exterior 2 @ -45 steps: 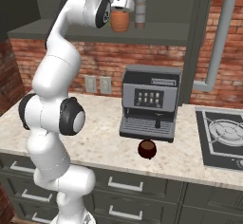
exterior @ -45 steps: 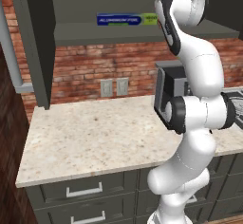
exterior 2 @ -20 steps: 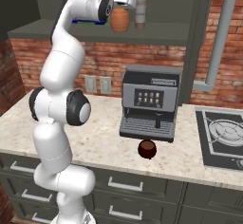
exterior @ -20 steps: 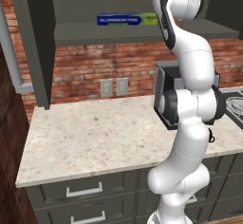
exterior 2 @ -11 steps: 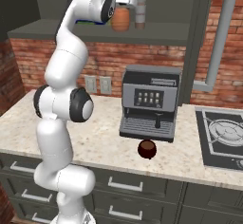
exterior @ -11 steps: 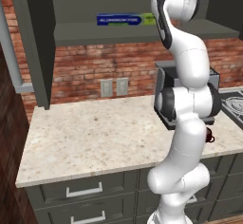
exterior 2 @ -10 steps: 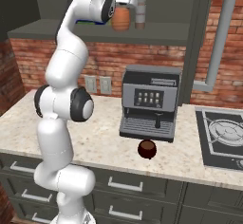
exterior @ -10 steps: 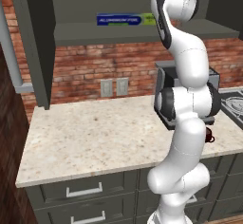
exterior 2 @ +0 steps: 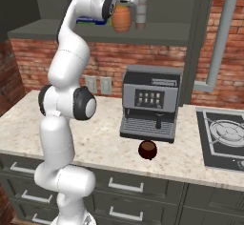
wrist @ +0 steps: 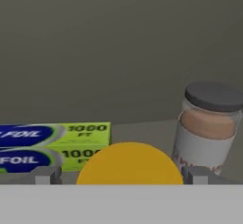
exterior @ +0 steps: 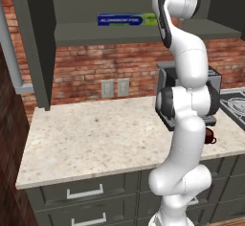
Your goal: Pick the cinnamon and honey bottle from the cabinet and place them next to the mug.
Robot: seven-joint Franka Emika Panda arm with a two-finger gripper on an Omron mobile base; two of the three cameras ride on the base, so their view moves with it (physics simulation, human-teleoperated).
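The honey bottle [exterior 2: 121, 20], a squat orange jar with a yellow lid [wrist: 129, 164], stands on the shelf of the cabinet [exterior 2: 57, 30]. Right beside it is the cinnamon [exterior 2: 140, 14], a slim shaker with a grey cap [wrist: 207, 123]. My gripper [wrist: 121, 176] is open just above the honey bottle, with one fingertip [wrist: 45, 174] on each side of the lid and not touching it. Down on the counter, the dark brown mug [exterior 2: 147, 149] sits in front of the coffee machine [exterior 2: 150, 103]. The mug [exterior: 209, 135] also peeks out from behind the arm.
A long blue and green foil box [wrist: 53, 144] lies on the shelf left of the honey bottle, also seen as the foil box [exterior: 127, 19]. The cabinet's tall side panel [exterior 2: 194, 38] stands right of the cinnamon. A stove [exterior 2: 224, 136] lies at the counter's right end.
The arm has straightened a little and the hand has edged closer over the honey bottle. The jaws stay open; the bottle, the cinnamon and the mug have not moved.
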